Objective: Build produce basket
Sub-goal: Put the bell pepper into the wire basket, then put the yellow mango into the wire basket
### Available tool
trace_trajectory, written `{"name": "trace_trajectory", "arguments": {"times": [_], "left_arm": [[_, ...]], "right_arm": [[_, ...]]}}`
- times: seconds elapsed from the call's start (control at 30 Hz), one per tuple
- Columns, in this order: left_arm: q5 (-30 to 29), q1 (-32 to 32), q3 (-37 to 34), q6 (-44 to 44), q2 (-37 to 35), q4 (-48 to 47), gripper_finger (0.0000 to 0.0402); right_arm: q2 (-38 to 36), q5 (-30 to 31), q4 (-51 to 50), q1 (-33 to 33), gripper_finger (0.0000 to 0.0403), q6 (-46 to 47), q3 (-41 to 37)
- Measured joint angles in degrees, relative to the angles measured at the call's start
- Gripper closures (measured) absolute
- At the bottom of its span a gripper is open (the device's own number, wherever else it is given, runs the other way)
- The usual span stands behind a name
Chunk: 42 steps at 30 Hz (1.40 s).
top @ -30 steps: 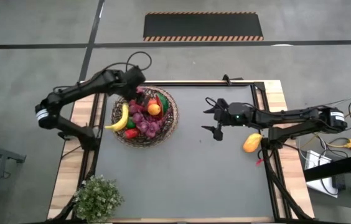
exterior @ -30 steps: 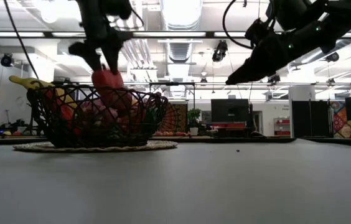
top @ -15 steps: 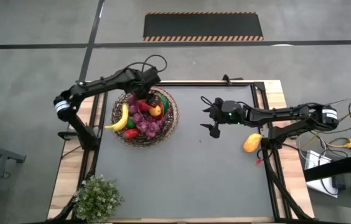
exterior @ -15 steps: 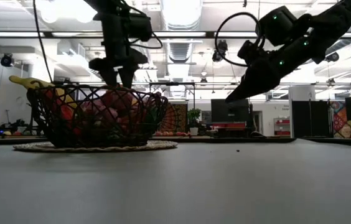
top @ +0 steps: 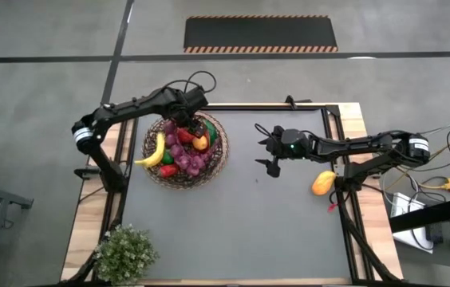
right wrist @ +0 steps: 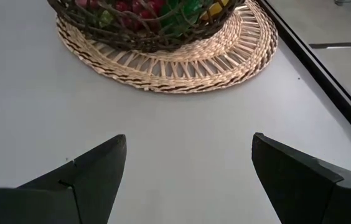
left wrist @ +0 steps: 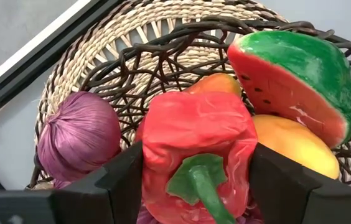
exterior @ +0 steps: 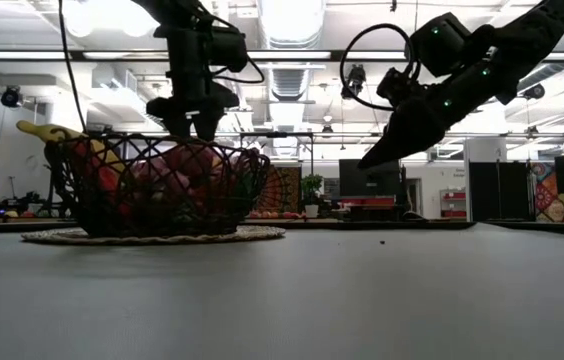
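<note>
Now one red pepper sits between the left end effector (left wrist: 194,180) fingers, over the basket (top: 185,150)

Fingers flank the red pepper (left wrist: 197,140) on both sides; whether they clamp it, I cannot tell. Just beyond lie one watermelon slice (left wrist: 294,74), one yellow fruit (left wrist: 294,146), one purple onion (left wrist: 79,137). Right end effector (top: 267,151) hovers spread apart over bare counter (top: 233,231), beside the basket, one orange fruit (top: 323,183) behind it

We see a small green potted plant (top: 125,253) at the near left corner of the grey table (top: 233,231). A pale woven straw mat (right wrist: 182,65) lies on the table's far left part.
</note>
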Motion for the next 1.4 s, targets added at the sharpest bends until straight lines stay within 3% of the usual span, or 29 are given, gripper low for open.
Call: {"name": "trace_trajectory", "arguments": {"times": [0.17, 0.53, 0.77, 0.93, 1.17, 1.4], "left_arm": [[-0.5, -0.2, -0.7, 0.0, 0.0, 1.6, 0.0166], [1.9, -0.5, -1.0, 2.9, 0.1, 2.7, 0.0067], [2.3, -1.6, 0.5, 7.7, -1.5, 0.1, 0.006], [1.3, -3.1, 0.2, 10.0, -4.5, -0.1, 0.006], [-2.4, -8.8, 0.1, 10.5, -9.7, 2.6, 0.0059], [-10.6, -20.5, -1.0, 12.6, -16.0, 12.8, 0.0059]], "right_arm": [[0.0, -0.1, 0.0, 0.0, 0.0075, 0.0, 0.0], [0.0, -0.3, 0.0, 0.0, 0.0075, -0.2, 0.0], [-1.1, -0.3, -1.5, 0.0, 0.0075, 5.6, 1.1], [-3.3, -0.3, -10.6, 1.4, 0.0075, 13.6, 3.7], [-3.7, -0.3, -13.0, 6.6, 0.0075, 21.6, 4.4], [-3.6, -0.3, -13.1, 12.6, 0.0075, 29.6, 4.2]]}}
